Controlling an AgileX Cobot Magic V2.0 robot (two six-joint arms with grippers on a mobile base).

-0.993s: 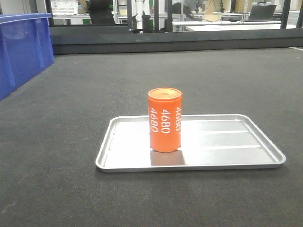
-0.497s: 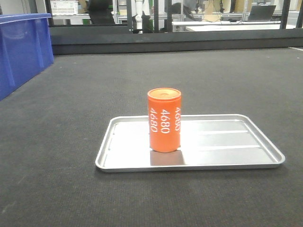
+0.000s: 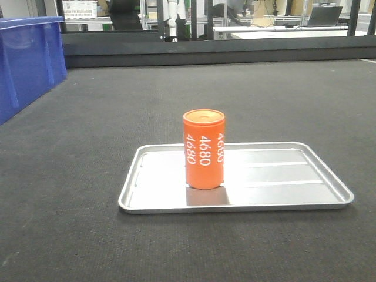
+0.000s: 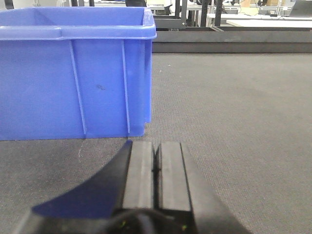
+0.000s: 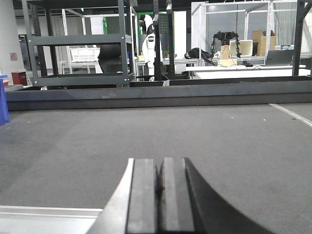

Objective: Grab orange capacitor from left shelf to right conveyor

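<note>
The orange capacitor (image 3: 204, 149) stands upright on a shallow silver metal tray (image 3: 294, 187), which lies on the dark grey conveyor belt (image 3: 117, 111). White "4680" runs down its side. My left gripper (image 4: 156, 144) is shut and empty, low over the belt (image 4: 234, 107), just in front of a blue bin. My right gripper (image 5: 160, 161) is shut and empty over the belt (image 5: 146, 131), with the tray's corner (image 5: 44, 217) at its lower left. Neither gripper shows in the front view. The left shelf is in view.
A blue plastic bin (image 3: 26, 61) stands on the belt at the far left; it fills the left of the left wrist view (image 4: 73, 73). A dark raised rail (image 3: 211, 50) bounds the belt's far edge. Racks and benches stand beyond it.
</note>
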